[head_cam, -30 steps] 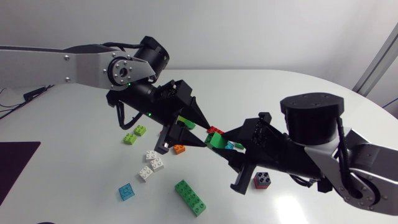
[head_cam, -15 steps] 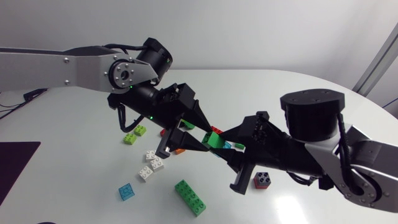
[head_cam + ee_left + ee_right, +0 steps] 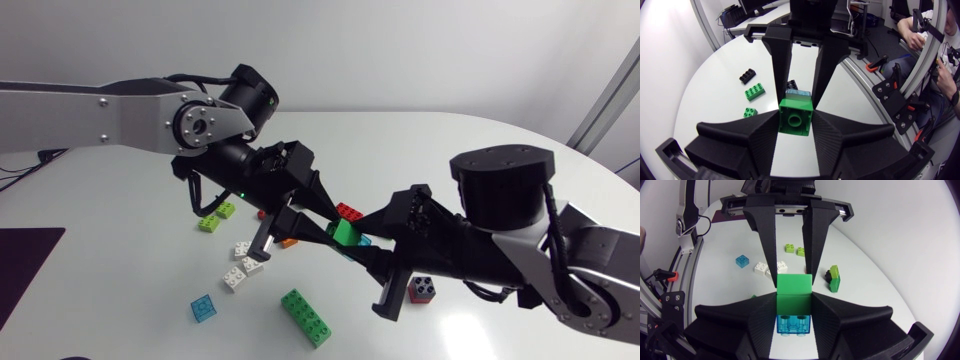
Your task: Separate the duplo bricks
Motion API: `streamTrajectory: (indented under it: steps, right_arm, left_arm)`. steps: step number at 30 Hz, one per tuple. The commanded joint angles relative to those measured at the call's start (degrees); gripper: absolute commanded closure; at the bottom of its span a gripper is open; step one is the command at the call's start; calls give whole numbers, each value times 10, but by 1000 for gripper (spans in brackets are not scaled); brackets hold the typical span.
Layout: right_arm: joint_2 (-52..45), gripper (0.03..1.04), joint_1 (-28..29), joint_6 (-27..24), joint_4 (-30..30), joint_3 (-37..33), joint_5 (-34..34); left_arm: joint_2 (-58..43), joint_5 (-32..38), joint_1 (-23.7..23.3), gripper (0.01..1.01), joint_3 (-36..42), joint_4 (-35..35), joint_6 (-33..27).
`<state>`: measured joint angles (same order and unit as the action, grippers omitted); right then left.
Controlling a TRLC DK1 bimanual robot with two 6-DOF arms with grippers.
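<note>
A green brick (image 3: 346, 232) joined to a translucent blue brick (image 3: 794, 325) hangs above the table's middle between my two grippers. My left gripper (image 3: 335, 222) comes from the left, its fingers pressed on both sides of the green brick (image 3: 795, 117). From the right, my right gripper (image 3: 366, 241) is shut on the blue brick, and the green brick's (image 3: 794, 292) near end also sits between its fingers. In the left wrist view the right gripper (image 3: 797, 96) faces mine head on. In the right wrist view the left gripper (image 3: 793, 280) does the same.
Loose bricks lie below: a red one (image 3: 348, 210), an orange one (image 3: 288, 241), lime ones (image 3: 217, 216), white ones (image 3: 243, 265), a flat blue one (image 3: 203, 308), a long green one (image 3: 306, 317) and a red-and-black one (image 3: 421, 289). A black-and-green stack (image 3: 834, 277) stands beyond.
My left gripper's fingers have closed onto the green brick, having stood apart around it before. Both arms shifted only slightly.
</note>
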<state>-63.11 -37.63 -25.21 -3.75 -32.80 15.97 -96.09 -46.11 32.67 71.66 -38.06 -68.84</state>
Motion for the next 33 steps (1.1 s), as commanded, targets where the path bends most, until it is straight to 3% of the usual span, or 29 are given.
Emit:
streamTrajectory:
  steps: [1,3,8,11,23,33]
  right_arm:
    - [11,761,-5,17,-7,-10,-10]
    - [12,687,-6,17,-3,-10,-8]
    - [21,313,-9,17,16,-9,-5]
    - [30,192,-8,17,26,-8,0]
    - [38,170,-4,10,36,12,10]
    - [36,177,34,0,35,20,42]
  left_arm:
    - [10,-11,7,805,-15,-3,21]
    - [10,-11,7,811,-17,-3,19]
    - [8,-11,1,811,-15,-3,12]
    - [11,-11,-1,811,-13,-2,12]
    - [35,-10,-5,811,-9,-3,15]
    - [55,-10,-5,811,-18,-5,17]
